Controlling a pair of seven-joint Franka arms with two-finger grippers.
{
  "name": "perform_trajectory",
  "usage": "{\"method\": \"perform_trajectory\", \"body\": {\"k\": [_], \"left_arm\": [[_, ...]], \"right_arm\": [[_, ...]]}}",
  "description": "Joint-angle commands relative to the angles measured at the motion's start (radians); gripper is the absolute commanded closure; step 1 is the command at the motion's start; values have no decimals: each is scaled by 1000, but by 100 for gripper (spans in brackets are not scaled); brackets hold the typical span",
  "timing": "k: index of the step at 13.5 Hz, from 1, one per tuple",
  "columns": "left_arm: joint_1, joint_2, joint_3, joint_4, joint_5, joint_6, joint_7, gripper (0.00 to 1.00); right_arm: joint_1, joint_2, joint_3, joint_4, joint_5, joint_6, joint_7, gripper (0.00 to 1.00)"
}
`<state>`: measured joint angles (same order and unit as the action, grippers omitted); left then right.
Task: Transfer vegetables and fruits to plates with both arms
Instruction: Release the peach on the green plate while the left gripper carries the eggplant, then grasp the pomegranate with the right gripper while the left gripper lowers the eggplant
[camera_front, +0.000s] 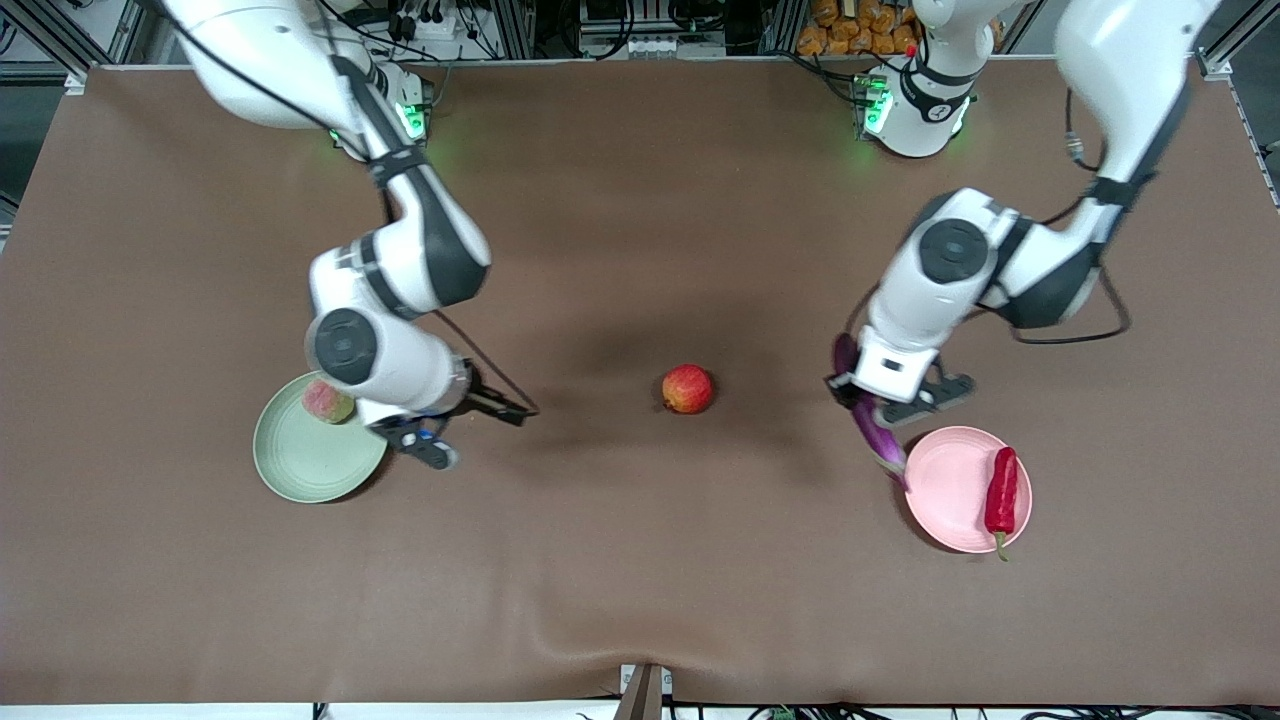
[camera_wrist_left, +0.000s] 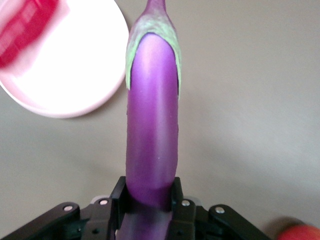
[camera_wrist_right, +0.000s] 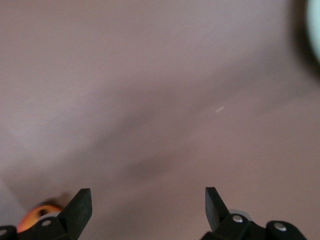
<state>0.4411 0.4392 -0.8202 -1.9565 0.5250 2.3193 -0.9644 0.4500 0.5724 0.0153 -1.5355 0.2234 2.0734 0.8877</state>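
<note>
Clamped on the thick end of the eggplant, the left claw hung over the bare desk just beside the pink plate. The eggplant's long axis ran out from the claw toward the plate, its green-capped stem end reaching the plate's rim in the front view. The left wrist view, though, showed the stem tip passing alongside the plate, not over its middle. The chili pepper already lay on that plate, on the part away from the claw, so the half next to the claw was free.

The right claw stood with its fingers spread wide and gripped nothing. It was over the desk just beside the green plate, where the pinkish-yellow fruit sat near the rim. The red-orange fruit rested on the desk between the two arms, away from the green plate, toward the left arm's end. The right wrist view caught it at the edge of the picture, beside one fingertip.

Judging by the layout, the empty right claw was the one free to fetch that fruit. The left claw needed to carry the eggplant sideways so that its length lay across the pink plate before letting go.
</note>
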Motion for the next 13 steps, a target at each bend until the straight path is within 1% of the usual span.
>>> {"method": "perform_trajectory", "body": {"k": [1, 2, 3, 4, 5, 7, 9, 11, 12, 13], "left_arm": [[117, 53, -19, 34, 0, -21, 241, 100], [161, 73, -17, 48, 0, -21, 347, 100], [194, 108, -17, 69, 0, -21, 446, 100], [208, 151, -16, 97, 0, -21, 510, 100], [208, 188, 1, 135, 3, -21, 542, 100], [199, 245, 26, 201, 16, -21, 575, 100], [196, 306, 62, 257, 17, -20, 619, 100], [188, 331, 64, 263, 15, -20, 609, 100], [168, 334, 70, 263, 13, -20, 599, 100], [144, 334, 94, 265, 10, -18, 599, 100]], "right_arm": [[89, 137, -8, 179, 45, 25, 161, 0], [113, 173, -8, 230, 45, 36, 254, 0], [148, 205, -8, 267, 45, 80, 325, 0], [189, 231, -11, 287, 42, 133, 386, 0], [208, 250, -11, 290, 43, 180, 431, 0], [251, 291, -11, 293, 42, 246, 480, 0], [277, 313, -11, 293, 40, 249, 529, 0], [300, 348, -12, 298, 39, 310, 592, 0], [303, 366, -12, 301, 39, 338, 614, 0], [312, 383, -12, 313, 39, 358, 634, 0]]}}
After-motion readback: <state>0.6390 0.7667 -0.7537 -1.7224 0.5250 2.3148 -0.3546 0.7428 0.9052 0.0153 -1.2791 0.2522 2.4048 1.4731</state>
